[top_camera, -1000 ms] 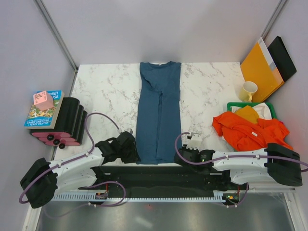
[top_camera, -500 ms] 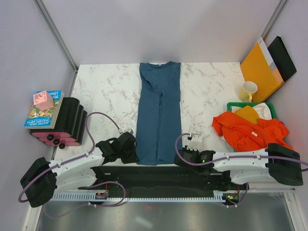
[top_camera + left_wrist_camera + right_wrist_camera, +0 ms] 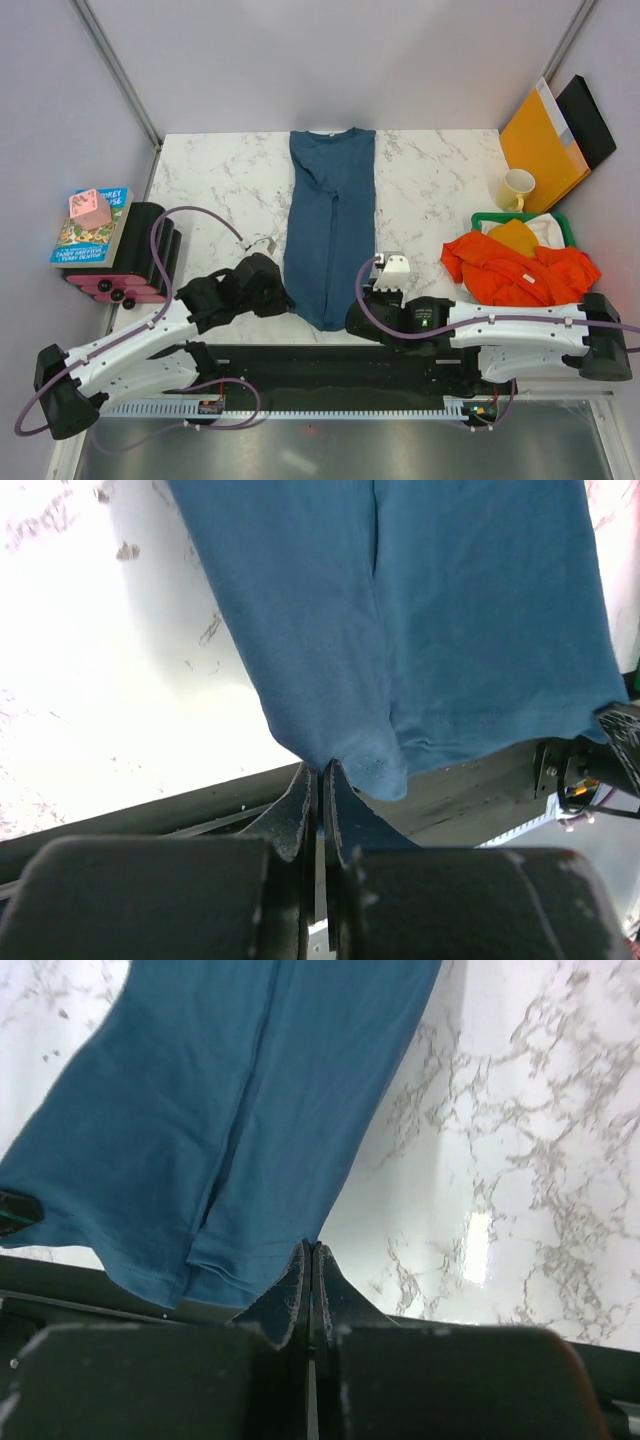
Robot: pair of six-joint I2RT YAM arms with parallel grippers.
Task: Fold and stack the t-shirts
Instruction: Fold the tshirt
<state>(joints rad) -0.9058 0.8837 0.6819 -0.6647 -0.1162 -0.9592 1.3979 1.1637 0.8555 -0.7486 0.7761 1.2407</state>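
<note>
A dark teal-blue t-shirt [image 3: 329, 220], folded into a long narrow strip, lies down the middle of the marble table, collar at the far edge. My left gripper [image 3: 283, 303] is shut on its near left hem corner [image 3: 322, 762]. My right gripper [image 3: 357, 318] is shut on its near right hem corner [image 3: 313, 1243]. Both corners are lifted off the table and the hem [image 3: 327, 318] sags between them. An orange t-shirt [image 3: 520, 272] lies crumpled at the right, with a yellow one [image 3: 513, 234] behind it.
A green basket [image 3: 560, 222] holds the crumpled shirts. A yellow mug [image 3: 516, 189], an orange paper envelope [image 3: 540, 140] and a black folder [image 3: 590, 118] stand at the back right. Books with a pink object [image 3: 89, 222] and a black-pink rack [image 3: 140, 255] sit at the left.
Both grippers have risen and moved forward with the shirt's near hem corners. The hem has left the table edge and narrowed to a sagging point.
</note>
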